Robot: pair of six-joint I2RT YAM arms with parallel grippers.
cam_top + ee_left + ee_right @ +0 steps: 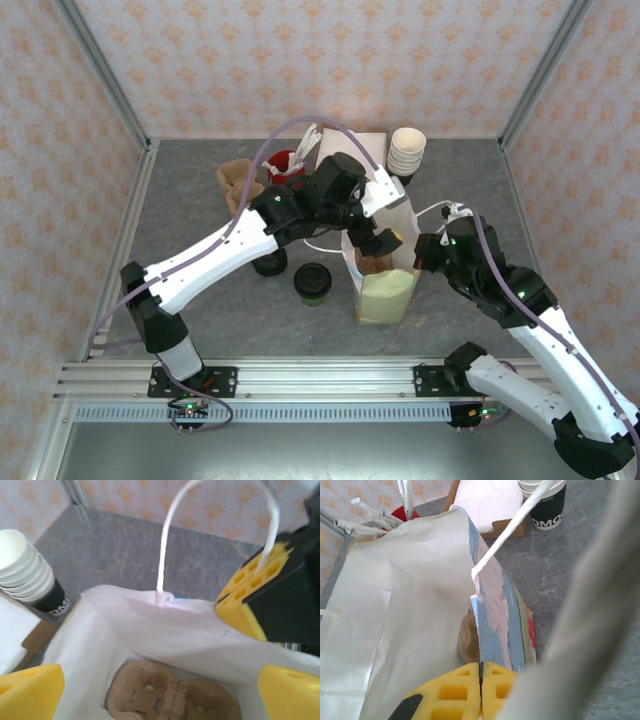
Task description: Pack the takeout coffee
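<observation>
Hold paper bag [420,570] rim steady in pinched-shut right claw [481,682]. Swing wide-open left claw [160,695] over to takeout coffee [312,282], gripping below lid.

The right gripper [481,692] has its 2 yellow pads pressed together on the top edge of the bag [420,580] wall. The bag stands open, with a brown carrier [466,640] low inside. A white handle [510,530] rises from the wall. On the grey table [560,580] behind stand stacked cups [547,502] and a red cup [406,514].
</observation>
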